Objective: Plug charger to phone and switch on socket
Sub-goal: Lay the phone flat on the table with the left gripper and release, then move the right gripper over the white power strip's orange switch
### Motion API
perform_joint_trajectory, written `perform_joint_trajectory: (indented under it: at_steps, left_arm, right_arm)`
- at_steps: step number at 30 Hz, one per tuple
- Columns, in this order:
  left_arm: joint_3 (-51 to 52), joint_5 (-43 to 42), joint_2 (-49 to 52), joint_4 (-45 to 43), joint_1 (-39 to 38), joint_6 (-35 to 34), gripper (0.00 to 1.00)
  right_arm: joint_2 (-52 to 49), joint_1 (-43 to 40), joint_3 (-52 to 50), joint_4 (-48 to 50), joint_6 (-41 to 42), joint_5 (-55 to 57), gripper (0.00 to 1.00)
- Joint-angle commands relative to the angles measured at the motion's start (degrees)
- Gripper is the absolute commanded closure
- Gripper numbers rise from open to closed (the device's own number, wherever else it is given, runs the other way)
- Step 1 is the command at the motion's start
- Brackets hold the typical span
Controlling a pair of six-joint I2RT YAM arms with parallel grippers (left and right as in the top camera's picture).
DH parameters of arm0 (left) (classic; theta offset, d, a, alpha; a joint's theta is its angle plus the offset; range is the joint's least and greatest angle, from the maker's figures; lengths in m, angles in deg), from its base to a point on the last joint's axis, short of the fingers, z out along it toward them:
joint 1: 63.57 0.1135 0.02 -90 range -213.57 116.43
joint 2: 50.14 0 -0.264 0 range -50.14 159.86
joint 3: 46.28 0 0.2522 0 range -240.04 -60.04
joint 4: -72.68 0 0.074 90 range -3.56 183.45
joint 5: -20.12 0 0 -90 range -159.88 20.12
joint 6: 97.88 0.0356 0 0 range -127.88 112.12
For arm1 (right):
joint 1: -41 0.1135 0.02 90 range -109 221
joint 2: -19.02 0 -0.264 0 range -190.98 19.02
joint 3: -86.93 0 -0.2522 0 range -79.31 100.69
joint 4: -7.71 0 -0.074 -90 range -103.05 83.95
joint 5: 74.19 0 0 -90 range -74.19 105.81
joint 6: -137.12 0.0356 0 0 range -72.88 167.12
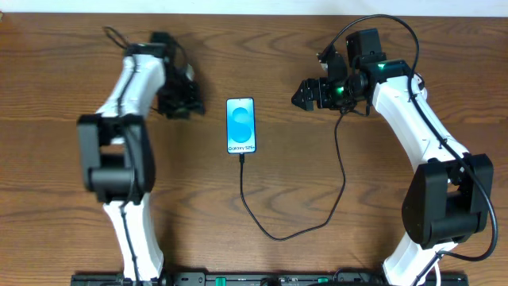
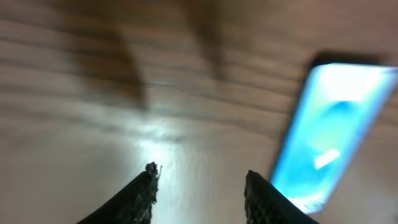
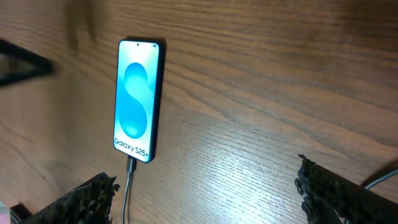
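The phone lies flat in the middle of the table with its blue screen lit. It also shows in the right wrist view and, blurred, in the left wrist view. The charger cable has its plug tip in the phone's bottom end. It loops toward the front and back up to the right arm, where its far end is hidden. The socket is out of view. My left gripper is open and empty, left of the phone. My right gripper is wide open and empty, right of the phone.
The table top is brown wood. Both arm bases stand at the front edge, and a black rail runs along it. The right arm's own black lead arcs over its wrist at the back.
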Motion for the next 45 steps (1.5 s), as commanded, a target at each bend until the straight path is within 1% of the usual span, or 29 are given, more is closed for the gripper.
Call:
perform_joint_trajectory:
  at_steps: [1, 4, 7, 10, 11, 14, 17, 18, 19, 24, 25, 26, 28, 31, 32, 33, 34, 39, 45]
  left_arm:
    - [-2.6, -3.8, -11.7, 0.4, 1.2, 0.5, 0.49]
    - [-2.6, -3.7, -18.3, 0.8, 1.2, 0.5, 0.44]
    - [-2.6, -3.7, -22.7, 1.0, 1.2, 0.5, 0.44]
    - [-2.6, -3.8, -25.4, 1.2, 1.2, 0.5, 0.44]
    - [-2.6, -3.8, -26.5, 1.4, 1.2, 0.5, 0.43]
    - [-2.6, -3.7, -27.3, 1.7, 1.2, 0.5, 0.43]
    - [-2.4, -3.0, -27.2, 1.7, 1.2, 0.5, 0.43]
    - [-2.4, -2.6, -27.2, 1.7, 1.2, 0.5, 0.39]
    - [-2.4, -2.4, -27.2, 1.8, 1.2, 0.5, 0.36]
    - [-2.4, -2.2, -27.2, 2.2, 1.2, 0.5, 0.34]
    - [-2.4, -2.2, -27.2, 2.5, 1.2, 0.5, 0.26]
    - [-2.4, -2.0, -27.2, 2.5, 1.2, 0.5, 0.23]
    - [-2.4, -2.0, -27.1, 2.5, 1.2, 0.5, 0.19]
    - [-2.4, -2.0, -27.1, 2.5, 1.2, 0.5, 0.18]
    - [-2.4, -2.0, -27.1, 2.5, 1.2, 0.5, 0.17]
    - [-2.4, -2.0, -27.1, 2.5, 1.2, 0.5, 0.16]
    - [-2.4, -2.0, -27.1, 2.5, 1.2, 0.5, 0.05]
    - [-2.4, -2.0, -27.1, 2.5, 1.2, 0.5, 0.05]
    - [-2.4, -2.0, -27.1, 2.5, 1.2, 0.5, 0.04]
  right_arm:
    - [1.2, 0.2, 1.0, -0.5, -0.6, 0.1, 0.1]
    - [2.0, -0.9, 1.0, -1.3, -0.8, 0.1, 0.17]
    - [3.7, -2.8, 1.0, -2.6, -2.1, -0.1, 0.35]
    - [6.0, -5.2, 1.0, -3.7, -2.2, 0.0, 0.5]
    - [7.8, -7.2, 1.0, -4.5, -2.6, 0.0, 0.6]
    - [10.5, -10.6, 1.0, -5.5, -3.2, 0.2, 0.68]
    - [12.3, -14.8, 1.0, -6.1, -3.6, 0.7, 0.81]
    - [12.6, -16.0, 1.0, -6.4, -3.6, 1.1, 0.85]
    - [12.7, -17.3, 1.0, -6.6, -3.6, 1.2, 0.87]
    - [12.2, -24.9, 1.0, -7.6, -3.6, 1.5, 0.89]
    - [12.0, -27.2, 0.9, -7.4, -4.1, 1.7, 0.89]
    - [11.7, -28.4, 0.9, -7.2, -4.9, 1.8, 0.92]
    - [11.1, -30.0, 0.9, -6.8, -6.1, 2.8, 0.94]
    - [9.4, -32.6, 0.9, -6.6, -9.6, 3.6, 0.96]
    - [8.9, -33.4, 0.9, -6.6, -9.6, 4.3, 0.99]
    - [8.5, -34.1, 0.9, -6.4, -9.6, 4.8, 0.99]
    - [8.0, -34.8, 0.9, -6.2, -9.6, 5.1, 0.99]
    - [5.1, -37.9, 0.9, -2.8, -12.4, 5.1, 0.99]
    - [0.4, -39.2, 0.9, 1.3, -11.7, 5.1, 0.99]
